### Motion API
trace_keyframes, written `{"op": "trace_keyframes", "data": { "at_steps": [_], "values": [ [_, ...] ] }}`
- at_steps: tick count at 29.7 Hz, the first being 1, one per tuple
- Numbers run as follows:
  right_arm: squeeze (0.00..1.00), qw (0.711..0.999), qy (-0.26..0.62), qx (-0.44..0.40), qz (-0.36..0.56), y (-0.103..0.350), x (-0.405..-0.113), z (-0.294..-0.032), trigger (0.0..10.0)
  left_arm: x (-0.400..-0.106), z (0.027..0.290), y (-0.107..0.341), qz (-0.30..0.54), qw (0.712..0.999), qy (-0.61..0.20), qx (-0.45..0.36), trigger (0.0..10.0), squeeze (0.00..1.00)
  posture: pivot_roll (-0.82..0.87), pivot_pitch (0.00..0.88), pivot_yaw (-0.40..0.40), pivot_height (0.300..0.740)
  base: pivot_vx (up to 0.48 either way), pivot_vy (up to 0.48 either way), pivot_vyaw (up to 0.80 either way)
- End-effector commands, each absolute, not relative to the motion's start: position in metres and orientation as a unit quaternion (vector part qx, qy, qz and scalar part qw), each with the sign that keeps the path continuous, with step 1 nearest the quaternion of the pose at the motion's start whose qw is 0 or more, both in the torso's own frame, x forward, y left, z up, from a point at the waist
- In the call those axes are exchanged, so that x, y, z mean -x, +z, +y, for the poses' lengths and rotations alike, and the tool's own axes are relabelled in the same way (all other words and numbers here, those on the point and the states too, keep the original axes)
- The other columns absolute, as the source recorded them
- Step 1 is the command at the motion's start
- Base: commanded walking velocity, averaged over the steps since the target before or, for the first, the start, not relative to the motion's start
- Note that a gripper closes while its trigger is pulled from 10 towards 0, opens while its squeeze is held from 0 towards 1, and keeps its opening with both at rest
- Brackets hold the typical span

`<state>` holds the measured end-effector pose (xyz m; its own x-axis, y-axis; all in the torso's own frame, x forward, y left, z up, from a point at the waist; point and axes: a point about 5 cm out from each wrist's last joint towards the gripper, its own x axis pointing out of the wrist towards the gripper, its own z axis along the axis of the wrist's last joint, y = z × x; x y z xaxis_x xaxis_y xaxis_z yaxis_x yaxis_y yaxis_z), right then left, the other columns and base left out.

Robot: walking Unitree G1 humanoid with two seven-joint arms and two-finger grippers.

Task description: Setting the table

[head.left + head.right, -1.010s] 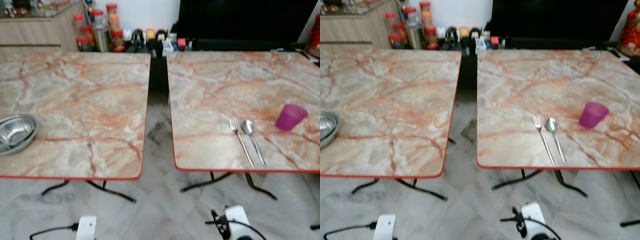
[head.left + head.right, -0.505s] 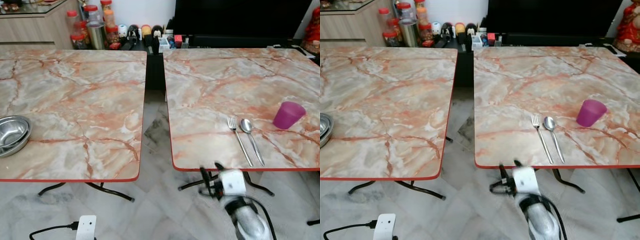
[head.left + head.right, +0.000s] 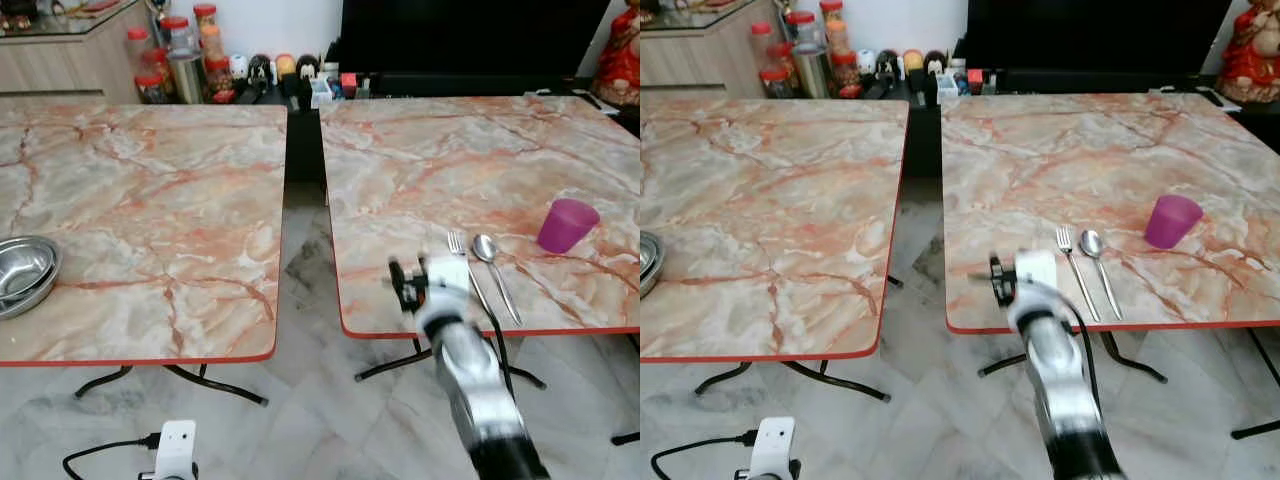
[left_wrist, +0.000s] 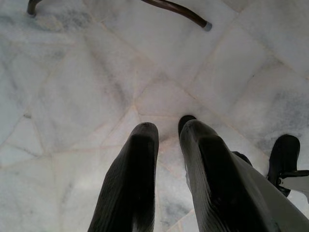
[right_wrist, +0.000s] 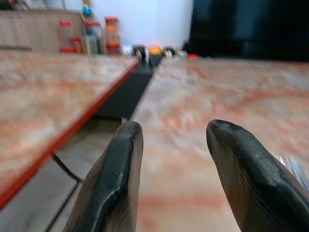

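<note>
Right gripper (image 3: 405,287) raised over near edge of right-hand table (image 3: 440,160), fingers (image 5: 113,183) spread apart, holding nothing.

Hovering just left of fork (image 3: 461,258) and spoon (image 3: 494,268), which lie side by side near that table's front edge, handles toward robot; purple cup (image 3: 565,225) upright a little beyond and to their right. Steel bowls (image 3: 24,272) (look like two, nested) at far left edge of left-hand table (image 3: 150,200), well apart from the setting. Cutlery likely light, stiff, slick, lying flat on hard glossy marble-pattern top: best pinched across mid-handle. Bowls thin, smooth, rounded: take by rim. Cup probably light plastic, easily tipped. Left gripper (image 4: 166,140) hanging over tiled floor (image 4: 72,87), fingers nearly together, nothing between.
</note>
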<state>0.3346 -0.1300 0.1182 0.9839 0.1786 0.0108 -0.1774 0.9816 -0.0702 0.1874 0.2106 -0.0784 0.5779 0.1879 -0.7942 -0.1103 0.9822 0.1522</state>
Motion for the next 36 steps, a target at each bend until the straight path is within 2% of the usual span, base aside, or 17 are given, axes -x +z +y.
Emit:
{"op": "trace_keyframes", "data": {
  "at_steps": [1, 18, 33, 36],
  "values": [
    [0.0, 0.996, 0.086, 0.031, 0.023, 0.106, -0.334, -0.128, 10.0, -0.185, 0.212, -0.08, 0.458, 0.884, 0.084, -0.045, 10.0, 0.0, -0.1, 0.002, -0.017, 0.74, 0.0, -0.277, 0.0],
    [0.0, 0.997, 0.068, 0.021, 0.011, 0.119, -0.352, -0.116, 10.0, -0.184, 0.214, -0.08, 0.458, 0.883, 0.086, -0.047, 10.0, 0.0, -0.08, 0.0, -0.018, 0.74, 0.0, -0.326, 0.0],
    [0.0, 0.997, 0.068, 0.025, 0.013, 0.117, -0.356, -0.116, 10.0, -0.181, 0.215, -0.081, 0.459, 0.882, 0.096, -0.038, 10.0, 0.0, -0.08, 0.0, -0.029, 0.74, 0.0, 0.0, 0.0],
    [0.0, 0.997, 0.074, 0.024, 0.012, 0.117, -0.356, -0.113, 10.0, -0.182, 0.215, -0.08, 0.459, 0.882, 0.097, -0.041, 10.0, 0.0, -0.08, 0.0, -0.03, 0.74, 0.301, 0.0, 0.0]
  ]
}}
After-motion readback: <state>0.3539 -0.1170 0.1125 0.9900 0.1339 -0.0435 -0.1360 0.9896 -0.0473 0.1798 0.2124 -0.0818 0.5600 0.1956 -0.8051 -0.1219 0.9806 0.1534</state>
